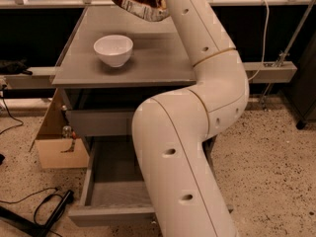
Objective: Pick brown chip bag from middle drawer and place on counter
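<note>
Nearest you, the robot's thick white arm (pixel 173 172) rises from the bottom edge and covers the right half of the cabinet, so judge everything on that side with care. Just behind its near link the middle drawer (pixel 106 181) stands pulled out; the part of its floor you can see is bare, which fits the bag being out of it. To the left of the drawer a cardboard box (pixel 52 152) sits on the speckled floor, well clear of the arm. The upper drawer (pixel 98 122) is shut. Above it the counter (pixel 158 58) carries a white bowl (pixel 113 49) on its near left part, leaving bare grey surface to the bowl's right and behind it. The brown chip bag (pixel 138 1) hangs in the air over the far part of the counter, clear of the top and beyond the bowl, apparently carried high to pass over it. The gripper lies beyond the top edge, above the bag, so you cannot tell how the claw stands. Lowering onto the bare patch behind the bowl looks the likely next move.
</note>
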Tool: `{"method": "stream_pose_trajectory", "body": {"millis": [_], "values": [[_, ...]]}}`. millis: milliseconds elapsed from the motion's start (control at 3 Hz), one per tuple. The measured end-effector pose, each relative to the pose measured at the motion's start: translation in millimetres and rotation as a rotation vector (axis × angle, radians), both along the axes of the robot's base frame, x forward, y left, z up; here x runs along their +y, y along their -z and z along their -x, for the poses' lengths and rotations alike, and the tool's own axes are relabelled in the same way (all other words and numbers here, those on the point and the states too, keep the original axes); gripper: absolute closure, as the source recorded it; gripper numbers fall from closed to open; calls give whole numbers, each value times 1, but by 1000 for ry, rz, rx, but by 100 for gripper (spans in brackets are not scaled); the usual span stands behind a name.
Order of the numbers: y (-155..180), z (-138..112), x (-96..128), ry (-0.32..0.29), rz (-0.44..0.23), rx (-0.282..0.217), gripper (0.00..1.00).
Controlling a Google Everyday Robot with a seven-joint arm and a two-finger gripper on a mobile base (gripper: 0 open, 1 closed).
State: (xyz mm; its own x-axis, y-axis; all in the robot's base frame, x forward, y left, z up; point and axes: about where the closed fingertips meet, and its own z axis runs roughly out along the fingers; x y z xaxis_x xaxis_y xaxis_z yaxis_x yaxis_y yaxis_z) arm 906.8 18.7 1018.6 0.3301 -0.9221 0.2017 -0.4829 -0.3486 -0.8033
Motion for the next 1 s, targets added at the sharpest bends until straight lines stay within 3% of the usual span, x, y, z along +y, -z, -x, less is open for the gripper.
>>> {"method": "stream_pose_trajectory", "body": {"millis": [1000], "values": [[1,0,1,-4,-2,1,12]]}}
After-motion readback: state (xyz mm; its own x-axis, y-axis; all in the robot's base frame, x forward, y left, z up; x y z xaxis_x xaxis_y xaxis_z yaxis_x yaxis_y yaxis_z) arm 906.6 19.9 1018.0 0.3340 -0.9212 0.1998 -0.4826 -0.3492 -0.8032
